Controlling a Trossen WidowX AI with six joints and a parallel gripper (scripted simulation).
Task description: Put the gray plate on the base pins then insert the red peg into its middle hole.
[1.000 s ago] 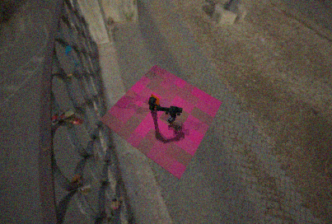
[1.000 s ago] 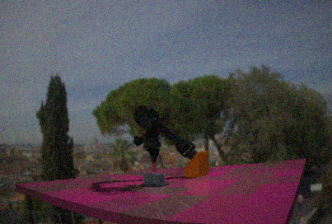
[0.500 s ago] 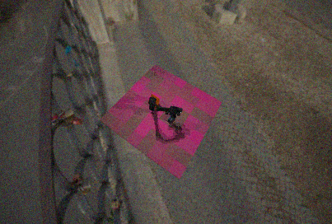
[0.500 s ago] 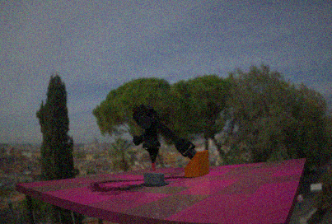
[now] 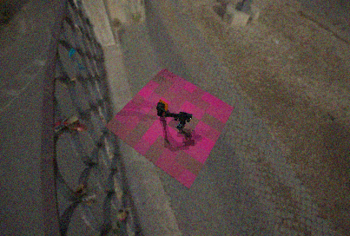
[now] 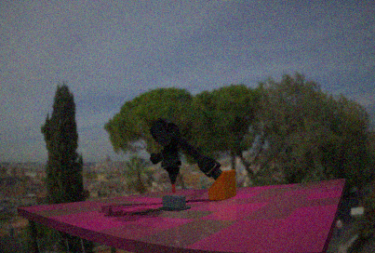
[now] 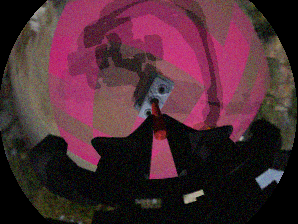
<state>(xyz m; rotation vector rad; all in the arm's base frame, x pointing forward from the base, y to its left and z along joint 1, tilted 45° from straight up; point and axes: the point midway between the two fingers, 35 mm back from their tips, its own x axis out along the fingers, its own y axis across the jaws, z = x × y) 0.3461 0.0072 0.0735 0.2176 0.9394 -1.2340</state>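
Note:
My gripper [image 7: 157, 116] [image 6: 173, 182] [image 5: 182, 126] is shut on the red peg [image 7: 156, 117] [image 6: 173, 188], which points straight down from the fingers. The gray plate [image 7: 152, 91] [image 6: 173, 202] lies flat on the base on the pink checkered table [image 6: 274, 219] [image 5: 212, 108]. The peg's lower tip hangs a short way above the plate, near its middle hole [image 7: 161, 88]. In the top view the arm hides the plate and the peg.
The arm's orange base block [image 6: 222, 185] [image 5: 161, 104] stands on the table just behind and to the right of the plate. The table's near edge [image 6: 125, 238] runs in front of the plate. The arm's shadow [image 7: 133, 36] falls on the table.

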